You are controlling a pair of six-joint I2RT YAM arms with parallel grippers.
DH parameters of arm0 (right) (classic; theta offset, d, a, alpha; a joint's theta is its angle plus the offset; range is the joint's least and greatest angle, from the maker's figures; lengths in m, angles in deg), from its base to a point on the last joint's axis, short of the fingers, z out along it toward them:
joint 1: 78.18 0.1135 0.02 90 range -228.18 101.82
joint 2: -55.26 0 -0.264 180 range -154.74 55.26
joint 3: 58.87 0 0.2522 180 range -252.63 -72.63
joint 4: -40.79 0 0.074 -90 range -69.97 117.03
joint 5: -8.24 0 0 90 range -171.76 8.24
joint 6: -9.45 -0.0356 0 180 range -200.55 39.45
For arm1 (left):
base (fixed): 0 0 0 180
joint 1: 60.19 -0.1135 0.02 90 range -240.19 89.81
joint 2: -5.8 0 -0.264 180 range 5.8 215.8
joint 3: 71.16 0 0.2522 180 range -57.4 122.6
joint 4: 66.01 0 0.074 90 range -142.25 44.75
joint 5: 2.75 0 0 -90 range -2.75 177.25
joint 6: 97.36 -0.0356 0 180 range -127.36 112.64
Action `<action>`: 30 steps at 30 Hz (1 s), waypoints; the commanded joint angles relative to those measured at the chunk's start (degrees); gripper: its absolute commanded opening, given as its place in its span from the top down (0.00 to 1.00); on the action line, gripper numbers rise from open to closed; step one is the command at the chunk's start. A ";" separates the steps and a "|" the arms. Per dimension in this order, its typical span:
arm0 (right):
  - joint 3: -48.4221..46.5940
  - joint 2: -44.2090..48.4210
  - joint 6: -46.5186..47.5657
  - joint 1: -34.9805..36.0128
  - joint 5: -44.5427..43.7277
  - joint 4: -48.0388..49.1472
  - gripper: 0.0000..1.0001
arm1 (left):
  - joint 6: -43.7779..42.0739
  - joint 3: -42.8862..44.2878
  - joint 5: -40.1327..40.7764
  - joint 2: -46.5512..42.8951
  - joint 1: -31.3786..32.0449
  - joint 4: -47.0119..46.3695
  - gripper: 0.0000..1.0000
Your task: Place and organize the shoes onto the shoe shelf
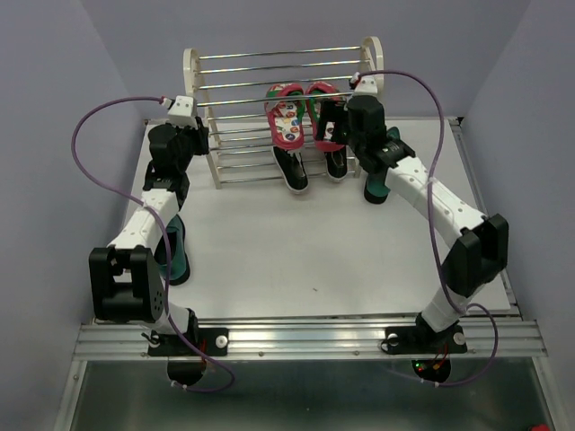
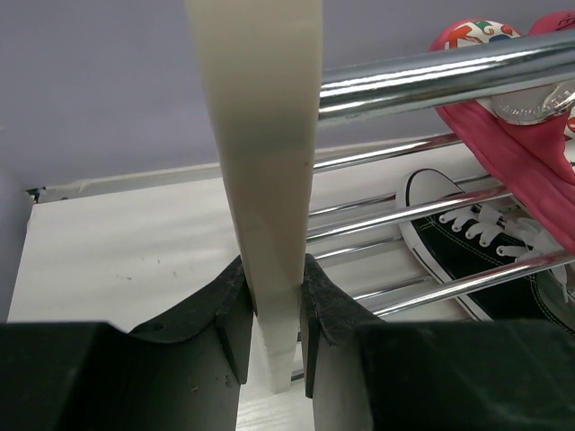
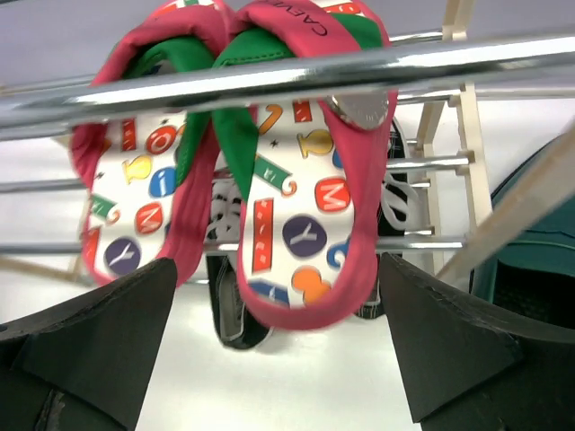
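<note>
Flip-flops, sneakers on shelf; teal dress shoes seemingly still on desk. Left hand clamps shelf; right hand apart.

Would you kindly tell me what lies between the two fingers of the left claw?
The cream-white side panel of the shoe shelf stands between them, both fingers pressed against it; the left wrist view shows this.

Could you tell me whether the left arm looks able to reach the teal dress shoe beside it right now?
Probably not yet: the left end effector is shut on the side panel of the shoe shelf, so it must release first. The teal dress shoe lies close beside that arm.
</note>
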 commanded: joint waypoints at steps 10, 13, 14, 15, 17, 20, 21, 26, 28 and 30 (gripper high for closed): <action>29.83 28.72 -10.02 -0.12 -10.24 -2.07 0.00 | -0.71 -4.12 -2.73 -5.65 0.20 -1.38 0.63; 32.74 29.35 -14.25 -0.12 -18.69 -6.72 0.00 | -0.79 -4.13 -1.42 -6.27 0.20 -1.29 0.62; 33.19 29.00 -15.49 -1.07 -19.66 -7.78 0.00 | -0.97 -4.13 -1.15 -6.44 0.20 -1.20 0.62; 33.72 27.95 -17.76 -2.74 -18.97 -9.79 0.00 | -1.06 -4.30 -0.89 -6.88 0.20 -1.20 0.62; 35.20 26.54 -18.74 -4.32 -14.69 -10.16 0.00 | -1.49 -4.74 -0.01 -7.41 0.20 -1.20 0.61; 35.48 22.60 -18.23 -4.86 -13.09 -9.11 0.00 | -1.67 -5.18 1.13 -7.94 0.20 -1.20 0.60; 35.13 21.53 -18.14 -4.86 -13.08 -9.11 0.00 | -1.50 -5.27 1.31 -7.94 0.29 -1.20 0.59; 34.34 14.60 -20.24 -9.25 -10.97 -7.71 0.00 | -1.23 -5.09 1.05 -8.55 0.20 -0.68 0.28; 33.72 12.74 -18.76 -10.57 -10.09 -5.00 0.00 | -1.23 -5.27 0.00 -8.90 0.20 -0.59 0.13; 33.63 9.93 -17.61 -11.19 -8.78 -2.79 0.00 | -1.15 -5.44 -1.14 -9.69 0.20 -0.59 0.06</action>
